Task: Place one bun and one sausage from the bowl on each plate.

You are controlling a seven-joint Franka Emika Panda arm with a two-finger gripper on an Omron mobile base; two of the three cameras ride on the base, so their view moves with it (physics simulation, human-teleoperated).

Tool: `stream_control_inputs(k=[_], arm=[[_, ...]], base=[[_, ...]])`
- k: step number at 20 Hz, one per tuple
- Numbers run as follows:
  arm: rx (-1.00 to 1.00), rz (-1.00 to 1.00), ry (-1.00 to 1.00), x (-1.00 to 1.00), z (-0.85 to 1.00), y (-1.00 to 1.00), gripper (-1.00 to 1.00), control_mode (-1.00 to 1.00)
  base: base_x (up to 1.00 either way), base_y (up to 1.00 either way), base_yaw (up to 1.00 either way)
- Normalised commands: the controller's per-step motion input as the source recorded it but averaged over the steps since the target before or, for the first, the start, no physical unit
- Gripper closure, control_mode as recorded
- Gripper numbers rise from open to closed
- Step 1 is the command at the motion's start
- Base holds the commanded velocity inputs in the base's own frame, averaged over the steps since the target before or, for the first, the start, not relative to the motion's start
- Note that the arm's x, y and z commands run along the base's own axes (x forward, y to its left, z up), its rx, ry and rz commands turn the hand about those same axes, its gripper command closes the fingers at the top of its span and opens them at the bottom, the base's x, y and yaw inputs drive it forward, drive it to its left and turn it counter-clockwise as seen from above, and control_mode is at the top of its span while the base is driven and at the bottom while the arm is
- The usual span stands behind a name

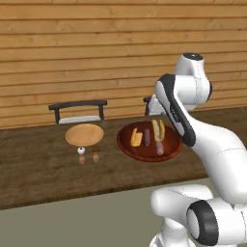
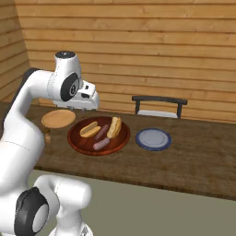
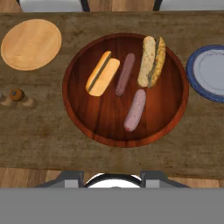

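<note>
You are looking down on a dark wooden tabletop (image 3: 48, 131) set against a plank wall. In the middle sits the bowl (image 3: 83, 113), a wide, shallow dish of reddish-brown wood. It holds all four pieces of food: a bun (image 3: 102, 79) lying at a slant on the bowl's left side, a second bun (image 3: 151, 61) further right near the far rim, a darker sausage (image 3: 125, 74) between them, and a paler sausage (image 3: 135, 110) nearer the front rim. None of the four touches a plate, so by my judgement the sorting has not yet begun.

The tan plate (image 3: 30, 43) lies bare to the left of the bowl, near it but apart. The blue plate (image 3: 210, 72) lies bare on the opposite side, just beside the bowl's rim. With one on each side, each plate looks a short carry from the food.

Two small shakers (image 1: 88, 150), one white and one brown, stand in front of the tan plate, out of the carrying path.

The gripper (image 2: 84, 107) hangs above the bowl's front edge, well clear of the food. It holds nothing. Its fingers stand wide apart. Its high, central position suits surveying the bowl before choosing a first piece.

Two chairs (image 1: 78, 112) stand beyond the tabletop.
</note>
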Motion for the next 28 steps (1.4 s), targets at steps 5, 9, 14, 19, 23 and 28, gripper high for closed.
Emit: stream_control_inputs(k=[5, 9, 14, 19, 23, 28], arm=[[0.0, 0.0, 0.0, 0.0, -0.01, 0.0, -1.0, -1.0], [0.0, 0.0, -0.01, 0.6, -0.18, -0.2, -1.0, -1.0], [-0.08, -0.12, -0.01, 1.0, -0.51, -0.65, -1.0, -1.0], [-0.23, -0.32, 0.0, 0.8, -0.71, -0.26, -1.0, -1.0], [-0.02, -0.23, -0.01, 0.86, -0.59, 0.06, -1.0, -1.0], [-0.01, -0.1, 0.11, 0.67, -0.71, -0.01, -1.0, -1.0]], base=[[0.0, 0.0, 0.0], [0.0, 0.0, 0.0], [0.0, 0.0, 0.0], [0.0, 0.0, 0.0], [0.0, 0.0, 0.0], [0.0, 0.0, 0.0]])
